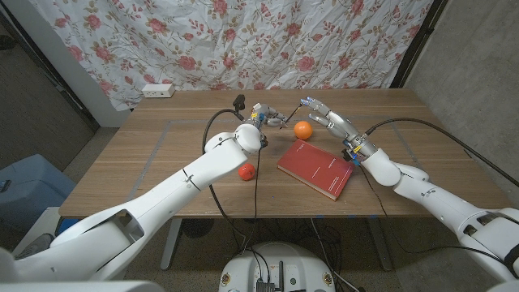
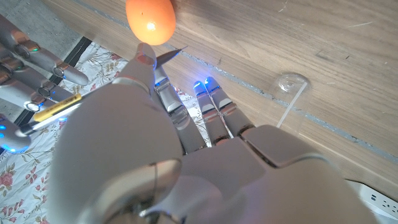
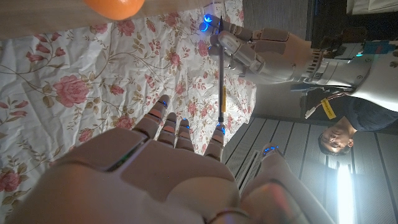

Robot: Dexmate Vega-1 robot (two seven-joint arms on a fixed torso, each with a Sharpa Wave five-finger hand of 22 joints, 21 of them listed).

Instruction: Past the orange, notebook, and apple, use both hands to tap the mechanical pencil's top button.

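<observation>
Left hand [image 1: 261, 114] is raised over the far mid part of the table [image 1: 162, 162], fingers clamped on the mechanical pencil [image 1: 278, 122], which it holds off the surface w/ one end pointing twd the right hand [image 1: 326, 118]. Right hand hangs just beside that end, fingers apart, holding nothing; can't tell if a fingertip touches. Orange [image 1: 302, 130] sits on the table below & betw. both hands. Red notebook [image 1: 316, 169] lies nearer the robot, right of centre. Apple [image 1: 246, 170] rests left of the notebook, by the left forearm.
</observation>
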